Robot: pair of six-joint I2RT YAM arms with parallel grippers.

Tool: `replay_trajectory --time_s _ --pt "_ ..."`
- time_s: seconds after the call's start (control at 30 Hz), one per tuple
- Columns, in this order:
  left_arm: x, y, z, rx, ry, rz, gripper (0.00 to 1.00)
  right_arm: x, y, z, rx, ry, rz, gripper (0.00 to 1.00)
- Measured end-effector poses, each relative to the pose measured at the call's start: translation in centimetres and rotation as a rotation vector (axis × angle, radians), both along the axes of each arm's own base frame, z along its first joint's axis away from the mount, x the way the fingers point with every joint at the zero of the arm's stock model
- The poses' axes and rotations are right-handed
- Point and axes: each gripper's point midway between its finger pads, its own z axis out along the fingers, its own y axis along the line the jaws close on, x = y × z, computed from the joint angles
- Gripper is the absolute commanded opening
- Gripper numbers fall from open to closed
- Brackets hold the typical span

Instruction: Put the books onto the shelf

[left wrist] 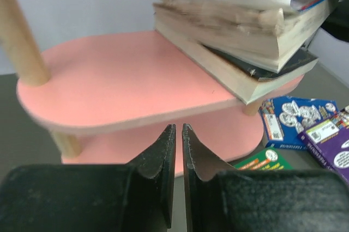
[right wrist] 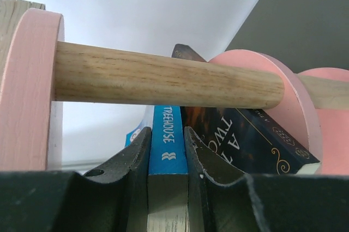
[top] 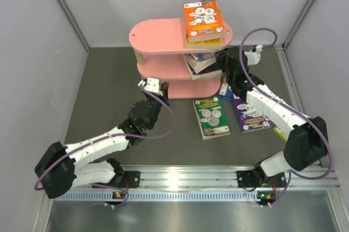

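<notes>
Right gripper point(right wrist: 166, 133) is clamping blue book point(right wrist: 166, 153), best angling it under dowel point(right wrist: 163, 79) onto shelf point(top: 158, 36); left gripper point(left wrist: 178, 129) is idling, near-closed, empty.

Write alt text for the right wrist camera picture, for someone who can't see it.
The right gripper is shut on a blue book, spine facing the camera. A pale wooden support of the pink shelf crosses the picture just above it, and a dark-covered book shows to the right, behind the support.
</notes>
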Motion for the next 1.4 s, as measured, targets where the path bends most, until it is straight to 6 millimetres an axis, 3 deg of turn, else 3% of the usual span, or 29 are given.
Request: replay_trajectory --time_s 0.23,0.33,0.37,0.5,0.67,0.93,1.07,1.23,1.3,1.4 --pt "-2.5 3.7 -1.2 -0.027 0.026 0.039 0.16 0.7 0.0 -0.7 0.009 0.013 -0.084 0.01" --pt "-2.8 4.2 -1.5 -0.024 0.034 0.049 0.16 0.7 -0.2 -0.7 0.019 0.014 -0.097 0.40" --pt "-2.9 4.3 -1.6 -0.023 0.038 0.050 0.16 0.8 -0.2 -0.8 0.020 0.015 -0.099 0.59" --pt "-3.0 4.5 -2.0 -0.022 0.053 0.055 0.16 0.5 -1.2 -3.0 -0.018 0.065 -0.119 0.78" --pt "-3.0 4.5 -2.4 -0.024 0.063 0.058 0.16 -0.1 -2.4 -2.4 -0.043 0.056 -0.132 0.98" --pt "-3.0 4.6 -2.6 -0.036 0.076 0.064 0.17 -2.9 -5.2 -5.0 -0.137 0.142 -0.127 1.00" --pt "-3.0 4.7 -3.0 -0.030 0.093 0.068 0.20 -4.1 -6.7 -3.9 -0.184 0.136 -0.126 1.00" --pt "-3.6 4.1 -4.4 -0.037 0.176 0.035 0.25 -7.6 -8.5 -2.1 -0.284 0.090 -0.098 1.00" --pt "-3.9 3.3 -4.9 -0.060 0.219 0.002 0.31 -8.8 -8.8 -1.6 -0.336 0.068 -0.061 1.00" --pt "-4.2 1.4 -7.1 -0.118 0.328 -0.055 0.35 -10.2 -7.9 -3.2 -0.416 0.076 0.056 1.00"
